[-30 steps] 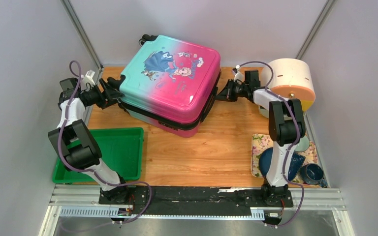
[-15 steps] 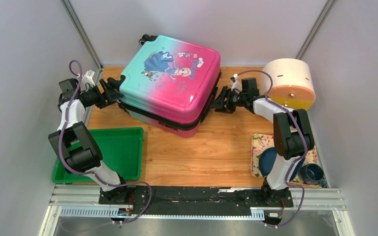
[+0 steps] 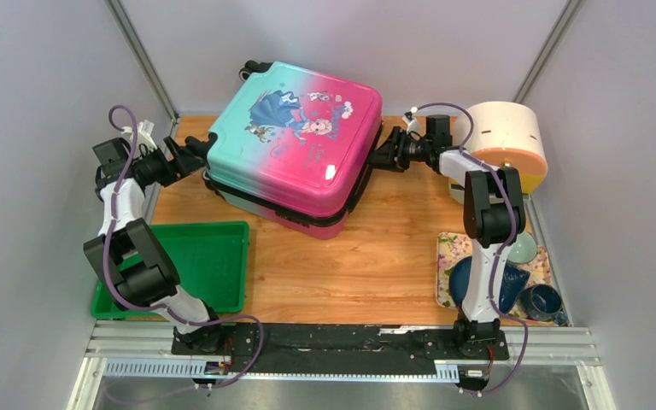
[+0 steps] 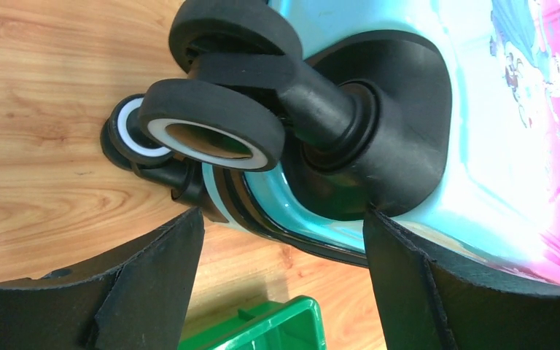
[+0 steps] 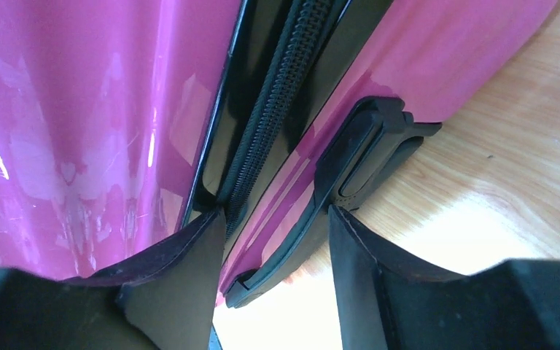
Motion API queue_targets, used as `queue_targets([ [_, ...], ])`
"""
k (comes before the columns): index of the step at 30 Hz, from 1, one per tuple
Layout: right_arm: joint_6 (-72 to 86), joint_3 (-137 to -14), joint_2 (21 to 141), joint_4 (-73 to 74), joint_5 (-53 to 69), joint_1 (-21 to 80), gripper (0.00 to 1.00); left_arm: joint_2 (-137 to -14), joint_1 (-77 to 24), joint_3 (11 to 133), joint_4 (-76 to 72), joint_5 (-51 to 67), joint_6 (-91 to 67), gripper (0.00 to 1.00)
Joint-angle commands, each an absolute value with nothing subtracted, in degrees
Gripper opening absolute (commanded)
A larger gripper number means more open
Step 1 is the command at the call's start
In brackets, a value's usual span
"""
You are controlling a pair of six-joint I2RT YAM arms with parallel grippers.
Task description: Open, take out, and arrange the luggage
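Overhead and wrist views of the work table (image 3: 376,248). The luggage (image 3: 295,141), a pink-to-teal hard shell with a cartoon princess print, lies flat with its printed face up at the back centre of the wooden surface. It sits slightly askew and its two halves are closed together. The left gripper (image 3: 190,156) stands at the teal, wheeled corner of the case. In the left wrist view its fingers (image 4: 153,284) are spread wide, and a black caster wheel (image 4: 215,127) and its socket lie just beyond the tips. Nothing is clasped, and contact with the socket cannot be told. The right gripper (image 3: 384,156) stands at the pink side of the case. In the right wrist view its fingers (image 5: 179,284) are parted to a moderate gap: one tip lies at the seam beside the black zipper (image 5: 277,109), the other just outside a black moulded trim piece (image 5: 368,157) on the lower shell. The rim of the lower shell lies between them, but whether the pads press on it cannot be told. Also on the table: a green tray (image 3: 213,256) at the near left, a cream-and-orange round container (image 3: 506,141) at the far right, just behind the right arm, and a floral tray (image 3: 448,252) at the near right holding a dark blue cup (image 3: 542,301) and other dishes.
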State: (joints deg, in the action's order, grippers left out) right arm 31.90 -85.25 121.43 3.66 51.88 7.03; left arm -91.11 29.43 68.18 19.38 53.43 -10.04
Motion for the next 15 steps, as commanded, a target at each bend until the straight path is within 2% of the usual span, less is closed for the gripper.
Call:
queue_targets([
  [1, 34.35, -85.7, 126.03, -4.65, 51.85, 8.79, 0.51, -86.67, 29.27, 66.19, 15.65, 54.31, -9.49, 0.88],
  [5, 33.14, -83.42, 125.25, -4.14, 53.09, 8.09, 0.48, -86.22, 30.67, 65.57, 15.38, 55.01, -11.07, 0.88],
  [9, 24.09, -80.96, 119.64, 5.0, 48.88, 6.51, 0.51, -86.22, 31.03, 66.53, 16.7, 55.81, -9.76, 0.87],
  [10, 23.65, -79.47, 119.18, 4.4, 47.91, 6.5, 0.55, -86.05, 31.03, 66.53, 16.53, 55.98, -9.67, 0.87],
  [15, 29.07, -83.31, 123.92, -1.38, 48.77, 7.64, 0.57, -85.43, 31.11, 63.12, 11.62, 56.69, -13.08, 0.87],
])
